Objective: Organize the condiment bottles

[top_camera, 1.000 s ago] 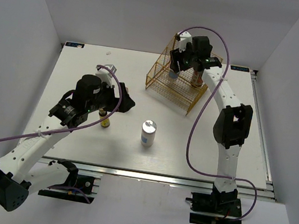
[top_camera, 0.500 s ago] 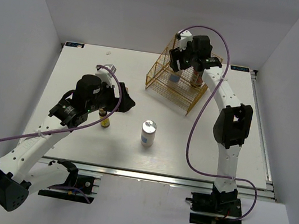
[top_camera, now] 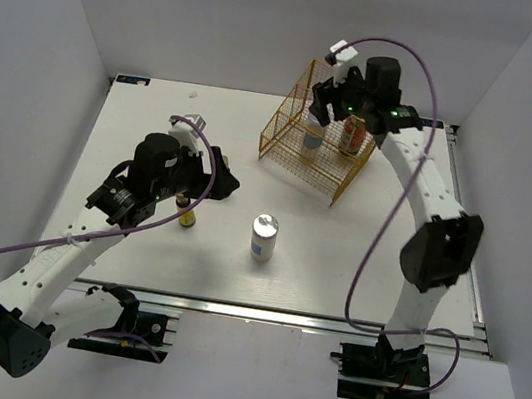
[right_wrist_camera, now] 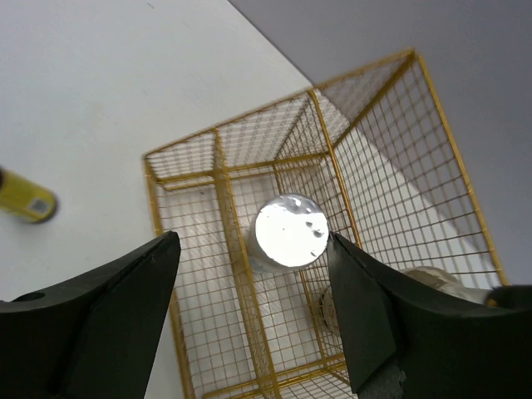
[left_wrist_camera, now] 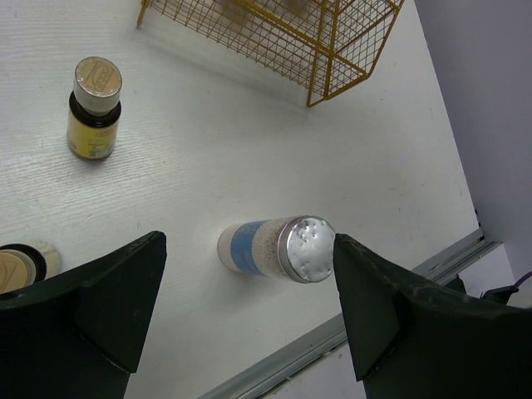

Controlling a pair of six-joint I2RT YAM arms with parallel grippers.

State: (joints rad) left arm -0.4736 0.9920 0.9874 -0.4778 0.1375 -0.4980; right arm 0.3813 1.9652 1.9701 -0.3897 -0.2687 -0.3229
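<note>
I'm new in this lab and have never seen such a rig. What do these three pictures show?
Two robot arms are bolted to a table. The wide picture is from a camera above and behind them. The other two are from a camera on each wrist, so the dark shapes at the sides are that hand's fingers. On the table stand a rack, a white bottle and two amber bottles. In the rack stand another white bottle and a taller bottle. Both hands are open and hold nothing: the left hand hangs by the loose bottles, the right hand above the rack.
</note>
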